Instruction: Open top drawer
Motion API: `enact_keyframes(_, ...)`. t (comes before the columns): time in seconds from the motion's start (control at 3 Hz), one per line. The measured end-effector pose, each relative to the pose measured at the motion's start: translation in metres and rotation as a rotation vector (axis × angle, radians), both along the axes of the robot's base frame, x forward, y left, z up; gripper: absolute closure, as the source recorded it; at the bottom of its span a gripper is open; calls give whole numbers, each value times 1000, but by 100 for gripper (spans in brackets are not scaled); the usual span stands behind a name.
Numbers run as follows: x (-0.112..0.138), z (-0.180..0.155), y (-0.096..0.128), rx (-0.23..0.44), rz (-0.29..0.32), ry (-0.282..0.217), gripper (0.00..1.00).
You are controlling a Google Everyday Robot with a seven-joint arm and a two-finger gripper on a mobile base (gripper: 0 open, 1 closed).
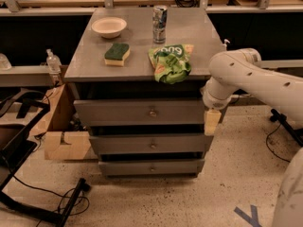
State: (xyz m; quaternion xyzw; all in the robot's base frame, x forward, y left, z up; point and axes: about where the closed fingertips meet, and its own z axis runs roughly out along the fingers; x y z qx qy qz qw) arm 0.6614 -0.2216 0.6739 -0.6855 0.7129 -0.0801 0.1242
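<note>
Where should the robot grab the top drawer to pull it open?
By the small round knob at the centre of the front of the top drawer, coming straight from the front. The front is flat, so only the knob sticks out. The gripper hangs beside the drawer's right end.

Matt wooden top drawer [118, 112], metal knob [152, 112], smooth pale gripper [211, 122] beside it

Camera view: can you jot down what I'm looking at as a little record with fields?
top drawer: appears shut, knob at centre untouched
tool: beside the drawer front's right end, away from the knob
cabinet top: bowl, sponge, can, green bag overhanging the front edge
lower drawers: two, appear shut
</note>
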Motion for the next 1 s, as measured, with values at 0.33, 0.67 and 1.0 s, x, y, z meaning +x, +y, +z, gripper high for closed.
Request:
enact_keyframes(0.33, 3, -4, 2, 0, 4, 8, 26)
enact_keyframes(0.67, -4, -15, 7, 11, 8, 27, 49)
enact_keyframes(1.0, -16, -19, 9, 29, -2, 41, 72)
